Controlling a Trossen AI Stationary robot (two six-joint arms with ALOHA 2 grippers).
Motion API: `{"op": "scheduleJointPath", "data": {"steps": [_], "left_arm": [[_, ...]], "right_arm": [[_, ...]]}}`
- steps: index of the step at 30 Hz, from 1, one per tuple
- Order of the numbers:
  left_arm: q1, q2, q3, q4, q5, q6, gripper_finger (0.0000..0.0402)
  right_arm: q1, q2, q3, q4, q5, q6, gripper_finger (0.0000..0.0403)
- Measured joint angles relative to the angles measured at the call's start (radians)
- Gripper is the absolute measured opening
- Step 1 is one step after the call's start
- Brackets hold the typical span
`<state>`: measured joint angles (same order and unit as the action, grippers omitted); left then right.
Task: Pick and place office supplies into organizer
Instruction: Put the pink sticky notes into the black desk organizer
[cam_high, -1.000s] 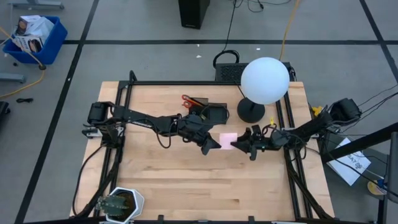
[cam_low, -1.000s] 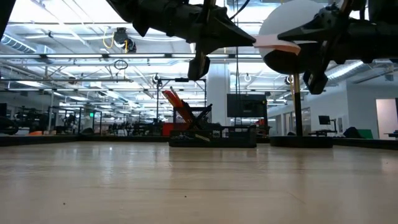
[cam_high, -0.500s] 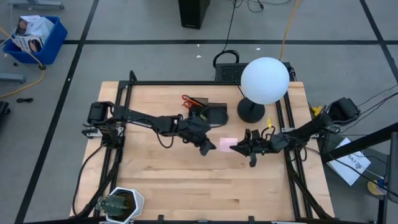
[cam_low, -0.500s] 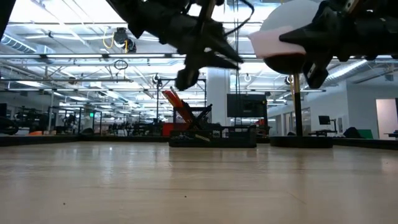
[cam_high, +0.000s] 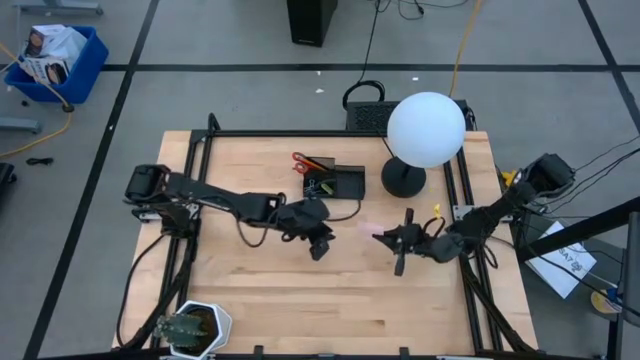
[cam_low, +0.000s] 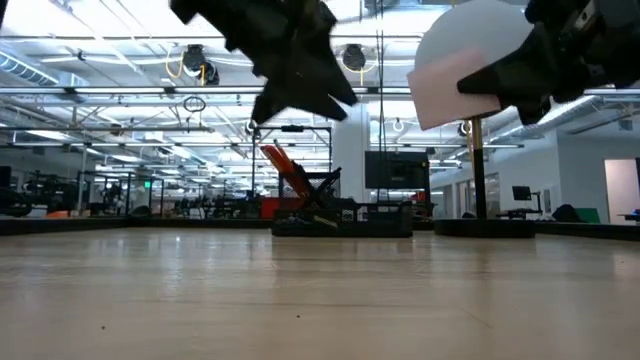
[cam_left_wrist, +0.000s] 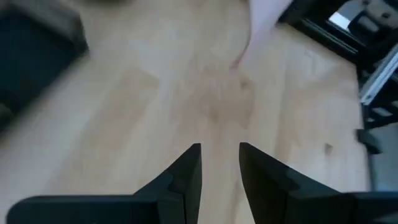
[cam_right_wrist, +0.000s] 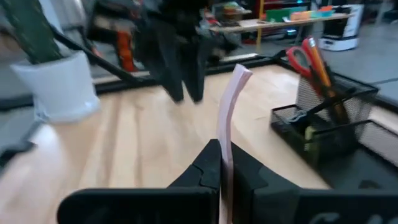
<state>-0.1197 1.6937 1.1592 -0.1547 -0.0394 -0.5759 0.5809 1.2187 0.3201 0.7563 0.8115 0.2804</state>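
The right gripper (cam_right_wrist: 221, 163) has its jaws clamped on one pink sticky-note pad (cam_right_wrist: 229, 106), held edge-on above the table. The left gripper (cam_left_wrist: 219, 163), at its nine o'clock, has jaws slightly apart, empty. The organizer (cam_high: 338, 182), at eleven o'clock, holds one pair of red-handled scissors (cam_right_wrist: 305, 59); its pens are hard to count.

The pink sticky-note pad (cam_right_wrist: 231, 99) is thin and slightly bent. It stands on edge, above the table, pinched at its lower end between the closed fingers of the right gripper (cam_right_wrist: 222, 163). In the high view it is at about 5 o'clock from the organizer (cam_high: 336, 183).

The organizer is a black mesh tray near the 12 o'clock edge of the table. The red-handled scissors (cam_right_wrist: 303, 57) and an orange pen (cam_right_wrist: 324, 70) stand tilted in its taller section.
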Motion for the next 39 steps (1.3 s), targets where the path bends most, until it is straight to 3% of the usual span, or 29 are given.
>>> {"op": "scheduleJointPath", "data": {"steps": [4,8,13,16,23,32,39], "left_arm": [[-0.062,-0.057,-0.05,0.099,-0.088,0.171,0.0113],[-0.114,-0.121,-0.181,0.29,-0.082,0.285,0.0113],[-0.133,-0.249,-0.388,0.412,-0.093,0.306,0.0113],[-0.143,-0.34,-0.525,0.575,-0.093,0.347,0.0113],[-0.151,-0.545,-0.786,0.861,-0.084,0.4,0.0113],[-0.143,-0.769,-0.988,0.93,-0.04,0.413,0.0113],[-0.176,-0.843,-1.055,0.939,-0.037,0.391,0.0113]], "right_arm": [[0.017,0.007,0.089,-0.163,0.051,-0.017,0.0001],[0.02,0.01,0.143,-0.281,0.111,-0.032,0.0001],[0.013,0.011,0.177,-0.343,0.159,-0.059,0.0],[-0.006,0.022,0.194,-0.349,0.166,-0.104,0.0],[-0.073,0.16,0.321,-0.407,0.175,-0.263,0.0],[-0.165,0.359,0.563,-0.658,0.297,-0.372,0.0],[-0.268,0.432,0.693,-0.916,0.284,-0.372,0.0]]}}
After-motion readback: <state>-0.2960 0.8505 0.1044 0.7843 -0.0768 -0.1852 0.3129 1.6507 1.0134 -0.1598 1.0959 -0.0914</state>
